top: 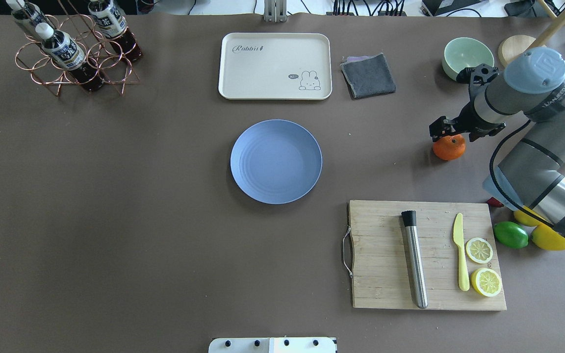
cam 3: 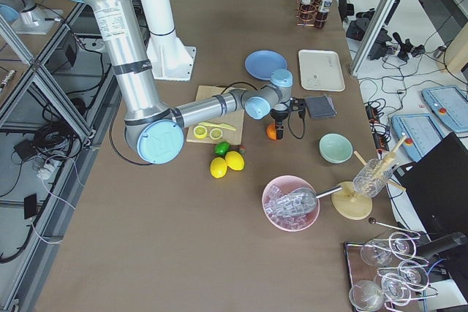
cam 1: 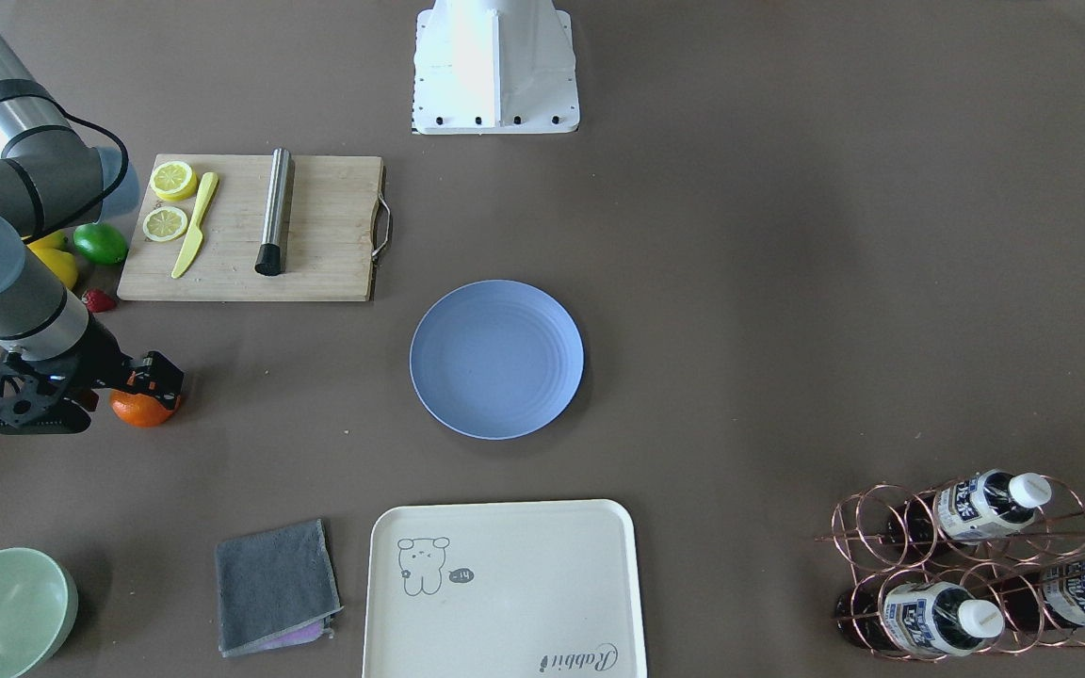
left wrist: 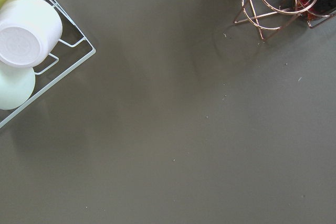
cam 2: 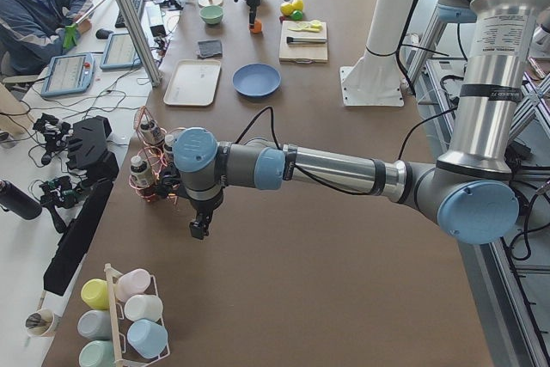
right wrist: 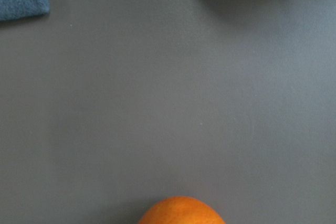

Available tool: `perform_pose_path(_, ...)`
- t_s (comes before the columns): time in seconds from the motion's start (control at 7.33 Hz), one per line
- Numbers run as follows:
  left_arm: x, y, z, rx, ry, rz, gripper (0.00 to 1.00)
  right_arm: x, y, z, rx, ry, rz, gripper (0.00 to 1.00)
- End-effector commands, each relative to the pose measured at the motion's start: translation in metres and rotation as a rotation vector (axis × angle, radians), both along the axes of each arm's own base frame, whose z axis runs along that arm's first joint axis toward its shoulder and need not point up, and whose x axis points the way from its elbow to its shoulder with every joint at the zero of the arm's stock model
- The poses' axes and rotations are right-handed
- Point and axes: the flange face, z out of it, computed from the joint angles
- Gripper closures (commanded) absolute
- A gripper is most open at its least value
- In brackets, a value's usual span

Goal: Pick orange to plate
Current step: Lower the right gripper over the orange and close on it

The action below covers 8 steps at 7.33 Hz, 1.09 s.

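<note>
The orange [top: 449, 148] rests on the brown table, off to the robot's right, and it also peeks in at the bottom edge of the right wrist view as the orange [right wrist: 181, 211]. My right gripper [top: 445, 131] hangs just over its far side, looks open and holds nothing. The pale-blue plate [top: 276, 161] lies bare mid-table, well to the left of the orange. Far from both, my left gripper [cam 2: 199, 229] hovers high over the table near the bottle rack; I cannot tell whether it is open or shut.
A wooden cutting board [top: 385, 255] carries lemon slices, a yellow knife and a metal cylinder. A lime [top: 510, 234] and lemons lie beside it. A green bowl [top: 468, 51], a grey cloth [top: 368, 75], a cream tray [top: 275, 66] and a copper bottle rack [top: 71, 49] line the far side.
</note>
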Motion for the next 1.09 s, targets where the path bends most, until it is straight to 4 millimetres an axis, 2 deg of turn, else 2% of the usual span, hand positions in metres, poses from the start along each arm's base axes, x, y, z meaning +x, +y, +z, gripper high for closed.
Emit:
perform_pose_path(0.0, 0.0, 0.004, 0.004, -0.006, 0.001, 0.001, 0.02, -0.01, 0.006, 0.001, -0.001, 0.006, -0.008, 0.01)
perform_pose_path(0.27, 0.0, 0.004, 0.003, -0.003, 0.001, 0.001, 0.02, -0.018, 0.01, 0.003, 0.011, 0.023, -0.012, 0.07)
perform_pose_path(0.55, 0.0, 0.003, 0.003, -0.003, 0.001, 0.001, 0.02, -0.018, 0.013, 0.008, 0.009, 0.033, -0.011, 0.21)
perform_pose_path(0.68, 0.001, 0.003, 0.003, -0.003, 0.001, 0.003, 0.02, -0.017, 0.014, 0.008, 0.008, 0.031, -0.011, 0.42)
perform_pose_path(0.82, 0.0, 0.003, 0.003, -0.005, 0.001, 0.001, 0.02, -0.019, 0.012, -0.01, 0.028, 0.009, -0.01, 0.96)
perform_pose_path(0.95, 0.001, 0.003, 0.003, -0.005, 0.001, 0.003, 0.02, -0.02, 0.013, -0.035, 0.043, -0.019, -0.006, 1.0)
